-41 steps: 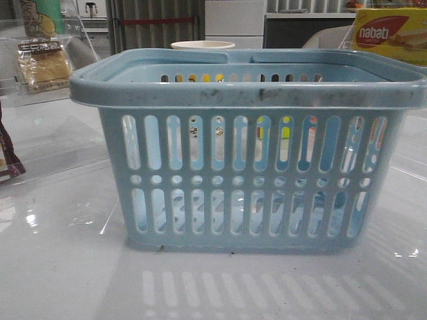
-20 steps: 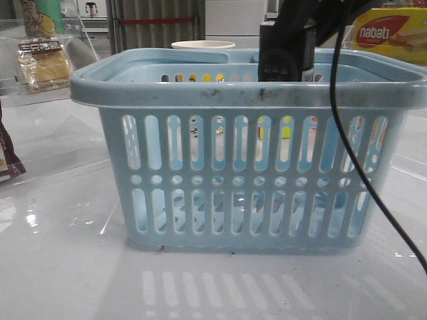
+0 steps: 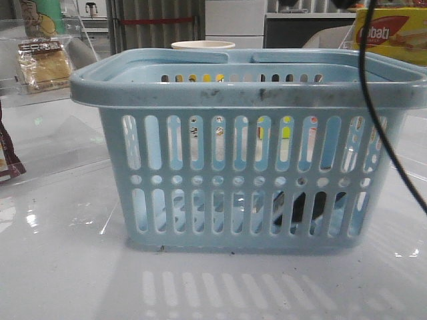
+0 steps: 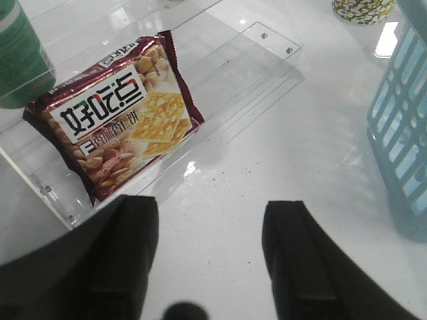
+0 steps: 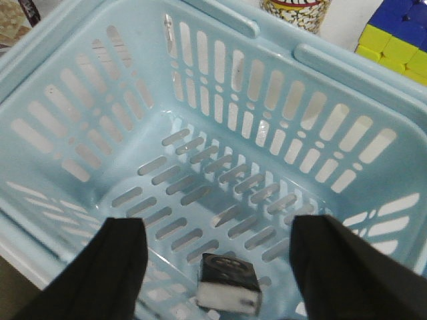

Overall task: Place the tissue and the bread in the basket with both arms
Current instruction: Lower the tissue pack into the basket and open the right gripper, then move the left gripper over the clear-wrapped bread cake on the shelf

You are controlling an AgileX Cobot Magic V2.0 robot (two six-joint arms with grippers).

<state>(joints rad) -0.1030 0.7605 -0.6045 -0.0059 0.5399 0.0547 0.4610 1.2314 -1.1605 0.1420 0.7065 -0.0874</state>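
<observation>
The light blue basket (image 3: 247, 93) stands in the middle of the table, close to the front camera. The tissue (image 5: 229, 283), a small black and white pack, lies on the basket's floor and shows dark through the lower slots (image 3: 300, 208). My right gripper (image 5: 220, 230) is open and empty, above the basket's inside and over the tissue. The bread (image 3: 44, 64), in its clear wrapper, lies at the far left on a clear stand. My left gripper (image 4: 212, 207) is open and empty over bare table, left of the basket (image 4: 407, 127). Only the right gripper's tips show in the front view, at its top edge.
A dark brown snack packet (image 4: 123, 120) lies in a clear acrylic tray (image 4: 267, 60) beside a green can (image 4: 20, 60). A paper cup (image 3: 203, 45) and a yellow nabati box (image 3: 393, 33) stand behind the basket. A black cable (image 3: 373, 127) hangs across the basket's right side.
The right arm came over the basket with the tissue, then rose to the top edge of the front view. The tissue now lies on the basket's floor. The bread has not moved.
</observation>
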